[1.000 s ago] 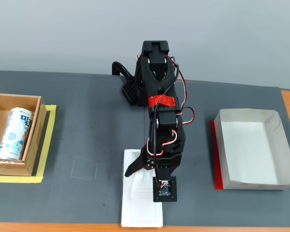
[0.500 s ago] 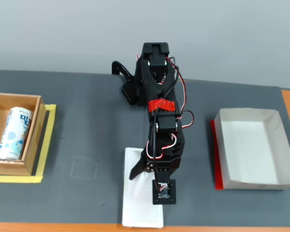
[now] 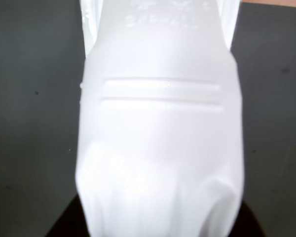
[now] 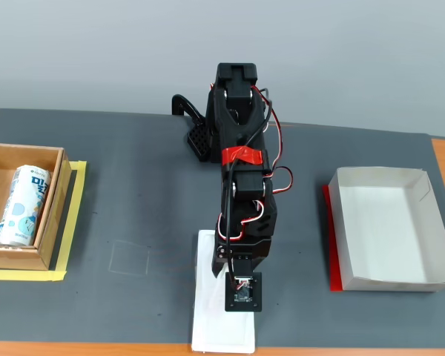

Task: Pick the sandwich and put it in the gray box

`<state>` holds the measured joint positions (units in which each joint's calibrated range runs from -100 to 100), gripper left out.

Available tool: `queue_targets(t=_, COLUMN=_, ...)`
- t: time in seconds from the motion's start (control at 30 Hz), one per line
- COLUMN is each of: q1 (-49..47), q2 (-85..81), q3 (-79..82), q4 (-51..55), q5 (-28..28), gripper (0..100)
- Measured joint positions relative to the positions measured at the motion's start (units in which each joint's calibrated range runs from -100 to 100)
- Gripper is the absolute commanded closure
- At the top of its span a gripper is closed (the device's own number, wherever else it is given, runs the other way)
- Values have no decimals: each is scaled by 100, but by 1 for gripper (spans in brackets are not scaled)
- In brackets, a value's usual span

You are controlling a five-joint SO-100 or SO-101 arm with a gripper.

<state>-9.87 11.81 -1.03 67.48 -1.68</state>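
Observation:
The sandwich [image 3: 158, 123], a long white plastic-wrapped package with moulded ridges, fills the wrist view, very close and blurred. In the fixed view it [image 4: 208, 311] lies on the dark mat near the front edge. My gripper [image 4: 236, 268] points down over it, under the black wrist and camera board, so its fingertips are hidden. Only dark corners show at the bottom of the wrist view. The gray box [image 4: 382, 230], a shallow pale tray with a red strip on its left edge, sits empty at the right of the fixed view, apart from the arm.
A brown cardboard box [image 4: 0, 152] at the left holds a blue-and-white drink can [image 4: 18, 206] and sits on yellow tape [image 4: 74, 215]. The arm's base [image 4: 208, 137] stands at the back centre. The mat's front edge lies just below the sandwich.

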Motion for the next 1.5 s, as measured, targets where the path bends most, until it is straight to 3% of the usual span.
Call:
queue_targets(t=0.13, q1=7, q2=-17, q3=-9, q4=0, q5=5, gripper=98)
queue_targets(t=0.7, q1=-29, q2=-85, q3=-72, q4=43, q5=-29, gripper=98)
queue_targets(t=1.5, q1=-803, q2=-2838, q3=-54, q4=1240, q5=-59, gripper=98)
